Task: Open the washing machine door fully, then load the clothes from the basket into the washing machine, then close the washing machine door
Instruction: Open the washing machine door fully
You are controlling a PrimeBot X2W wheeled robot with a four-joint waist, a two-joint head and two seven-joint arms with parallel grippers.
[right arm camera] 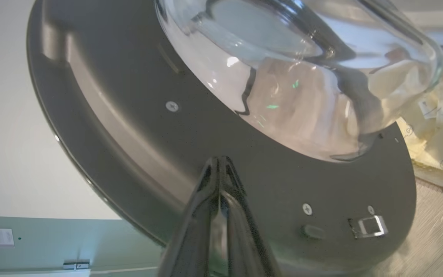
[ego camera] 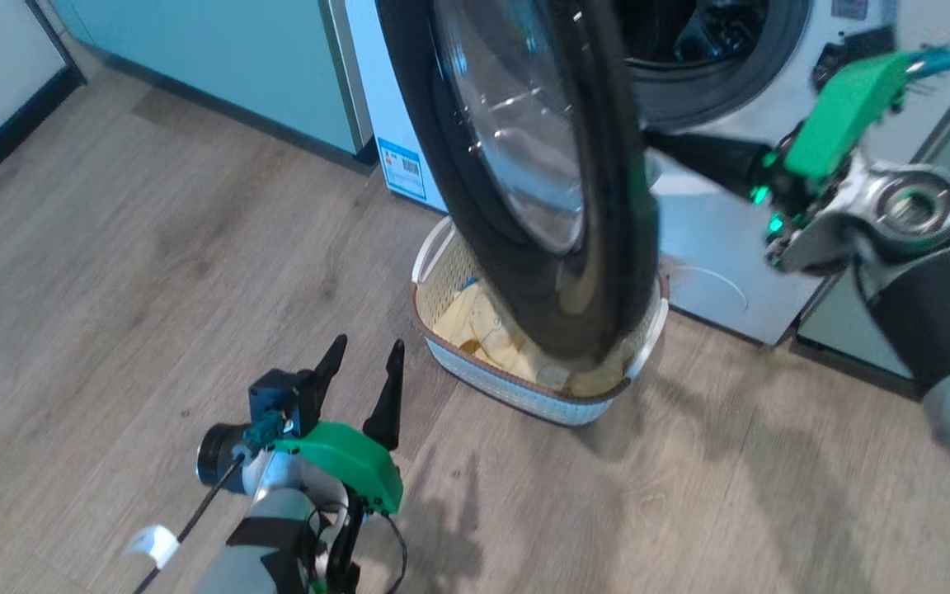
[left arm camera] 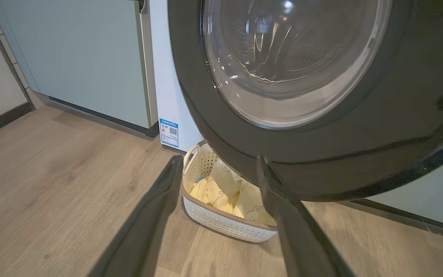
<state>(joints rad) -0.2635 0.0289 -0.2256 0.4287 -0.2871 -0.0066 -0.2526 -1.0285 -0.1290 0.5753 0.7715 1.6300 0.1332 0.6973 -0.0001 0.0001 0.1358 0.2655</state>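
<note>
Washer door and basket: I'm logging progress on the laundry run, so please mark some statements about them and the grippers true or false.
1. The door stands open. True.
2. The basket is empty. False: the clothes lie in it.
3. The left gripper has its jaws open and holds nothing. True.
4. The right gripper has its jaws spread wide. False: they are shut, tips at the door's inner face.

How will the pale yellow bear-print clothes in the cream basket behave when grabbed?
Probably floppy: the pale yellow bear-print clothes lie crumpled in folds, so they would drape. A pinch may lift just one layer. The perforated cream plastic basket looks light and might drag along the wood floor.
</note>
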